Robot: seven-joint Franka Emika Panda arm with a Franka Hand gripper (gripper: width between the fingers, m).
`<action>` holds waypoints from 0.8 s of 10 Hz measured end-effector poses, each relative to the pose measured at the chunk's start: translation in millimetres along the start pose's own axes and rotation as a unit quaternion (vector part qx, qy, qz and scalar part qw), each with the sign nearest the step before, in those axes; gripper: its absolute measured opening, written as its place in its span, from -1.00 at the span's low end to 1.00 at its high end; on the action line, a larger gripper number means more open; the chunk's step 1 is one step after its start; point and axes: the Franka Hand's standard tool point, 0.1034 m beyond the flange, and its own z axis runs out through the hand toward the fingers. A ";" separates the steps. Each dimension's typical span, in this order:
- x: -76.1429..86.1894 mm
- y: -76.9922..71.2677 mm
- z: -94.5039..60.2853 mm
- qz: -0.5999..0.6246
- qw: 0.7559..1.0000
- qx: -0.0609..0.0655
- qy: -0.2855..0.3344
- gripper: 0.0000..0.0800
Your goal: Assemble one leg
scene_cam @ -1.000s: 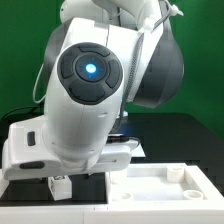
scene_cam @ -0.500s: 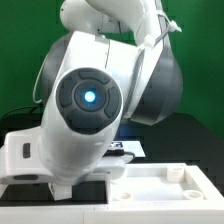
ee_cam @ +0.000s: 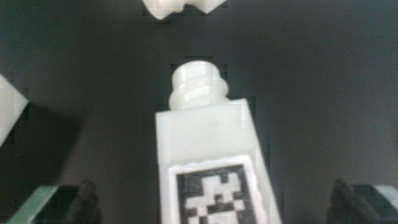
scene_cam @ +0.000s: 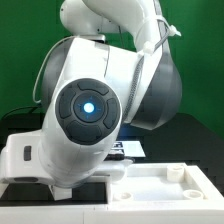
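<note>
We see our gripper [ee_cam: 214, 205] spread wide around the leg [ee_cam: 208, 130], not touching it, the arm [scene_cam: 90, 115] lower than before.

1. A flat green backdrop [scene_cam: 205, 60] stands behind the scene in the exterior view. It shows as areas of about equal width at that view's left and right.
2. The green is plain, of one even shade, and brightly lit.
3. On the exterior view's right, its lower edge meets the worktop [scene_cam: 185, 135] in a line that slopes down to the right.
4. The worktop is black and matt, and it stays dark under the same light.
5. In the wrist view this black surface fills most of the picture as blurred ground, slightly greyer in places.
</note>
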 end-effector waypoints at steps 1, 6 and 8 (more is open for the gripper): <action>0.0 0.0 0.0 0.000 1.000 0.000 0.000 0.62; -27.9 -9.0 1.8 0.031 0.998 0.023 -0.056 0.62; -22.6 -8.2 2.7 0.030 0.998 0.019 -0.054 0.62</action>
